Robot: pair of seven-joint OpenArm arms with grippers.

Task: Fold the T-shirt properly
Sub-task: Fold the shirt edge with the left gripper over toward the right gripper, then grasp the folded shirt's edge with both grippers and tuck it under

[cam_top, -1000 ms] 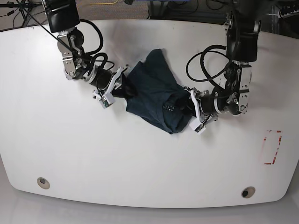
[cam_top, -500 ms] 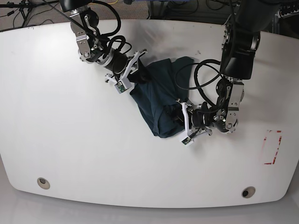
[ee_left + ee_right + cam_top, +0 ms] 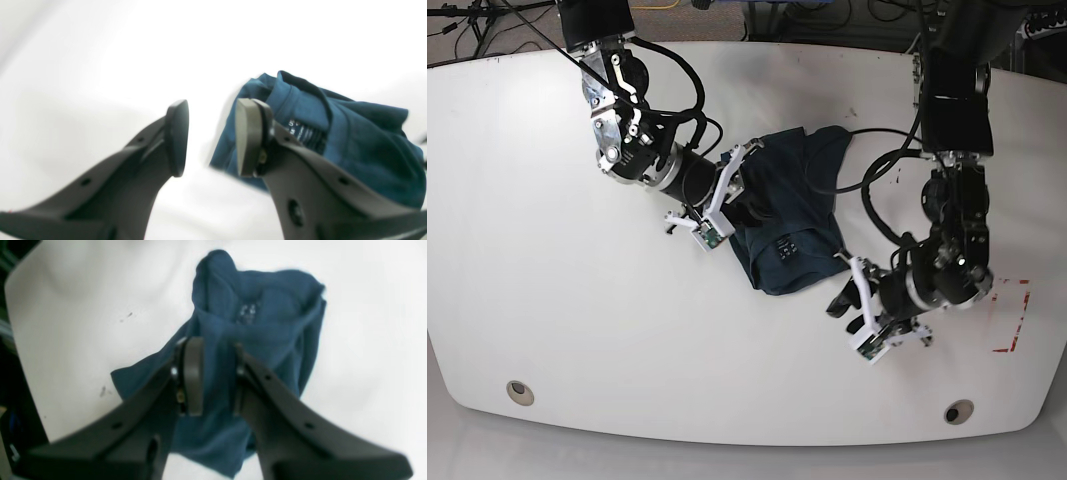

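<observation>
Under me spreads the broad white rounded table (image 3: pixel 577 330), its near and left stretches bare and wide, plenty of room to sweep; at its far edge dark cables and clutter crowd in, and over on the near right corner sits a small red dashed rectangle mark (image 3: pixel 1013 318). In the middle lies the plain dark teal-navy soft cloth T-shirt (image 3: pixel 792 215), bunched into a rumpled heap with thick folds, no flat panel anywhere, one lobe reaching toward the far side and a pale neck label (image 3: pixel 787 247) showing on top. My right gripper (image 3: pixel 213 376) is raised well above the heap's left edge in the base view, jaws narrow with the teal cloth seen between them lying on the table below, so I'm not pinching the shirt there. My left gripper (image 3: pixel 208 138) sits off the heap's near right corner, apart from the cloth; its jaws stand part open with only white table showing between them, and the shirt's collar edge lies just behind the right-hand pad (image 3: pixel 245 136). My wrist views are soft and blurred, the lettering on the label is too small to read, the sleeves are lost somewhere in the folds, and my own fingers cover the cloth beneath them.
</observation>
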